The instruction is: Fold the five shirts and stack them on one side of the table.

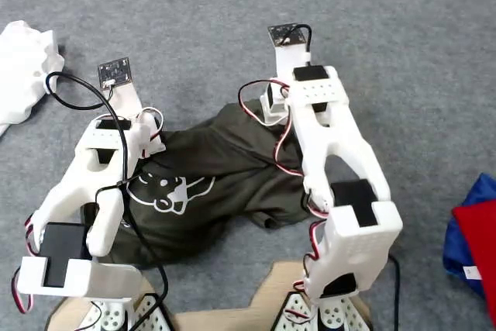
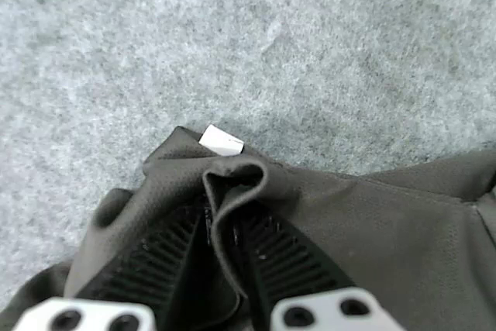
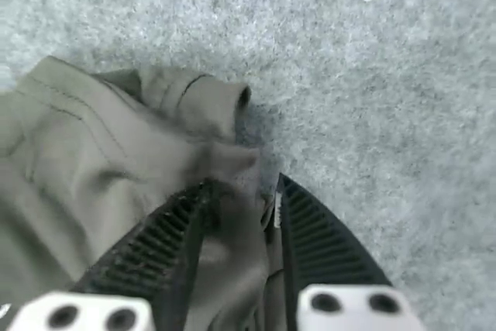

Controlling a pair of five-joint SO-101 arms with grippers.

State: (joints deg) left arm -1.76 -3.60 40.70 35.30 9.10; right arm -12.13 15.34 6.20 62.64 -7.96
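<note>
olive shirt (bunched), pinched between jaws

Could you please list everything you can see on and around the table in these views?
olive shirt: one, dark olive with a white print, crumpled mid-table between the arms
white tag: one, white, on the olive shirt's edge
white garment: one heap, white, at the table's left edge
blue garment: one, blue, at the right edge
red garment: one, red, lying on the blue garment
table: one, grey felt surface
wooden board: one, light wood, under the arm bases
left gripper: one, black fingers, shut on a fold of the olive shirt
right gripper: one, black fingers, part open at the olive shirt's edge
</note>
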